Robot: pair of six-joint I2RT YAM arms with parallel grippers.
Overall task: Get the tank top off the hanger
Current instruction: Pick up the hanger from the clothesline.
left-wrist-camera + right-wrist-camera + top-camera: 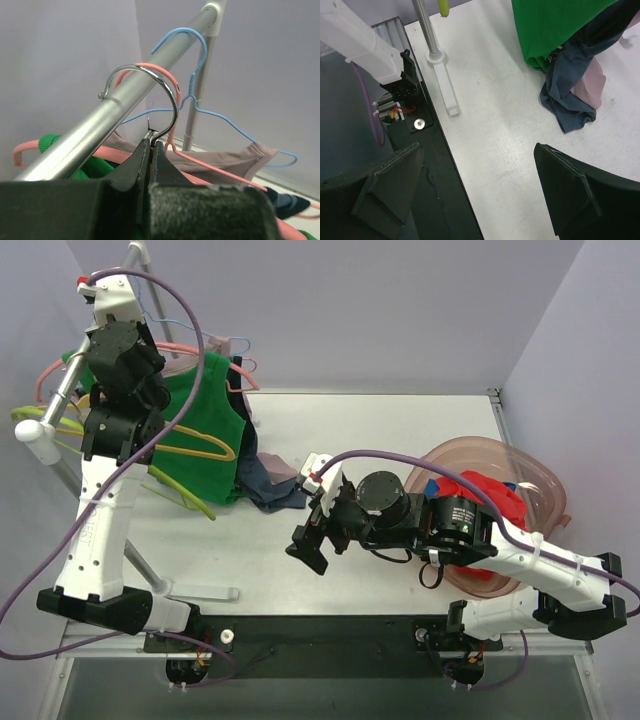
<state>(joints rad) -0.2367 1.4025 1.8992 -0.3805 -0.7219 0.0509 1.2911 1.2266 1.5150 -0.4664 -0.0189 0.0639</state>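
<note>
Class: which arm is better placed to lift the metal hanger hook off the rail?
Left: the left fingers are shut on the metal hook at the rail; the right fingers stand open over the table.

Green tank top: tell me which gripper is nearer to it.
Left. The left gripper is shut on a metal hanger hook at the rail, just above the green tank top; the right gripper hangs open over the table, to its right.
</note>
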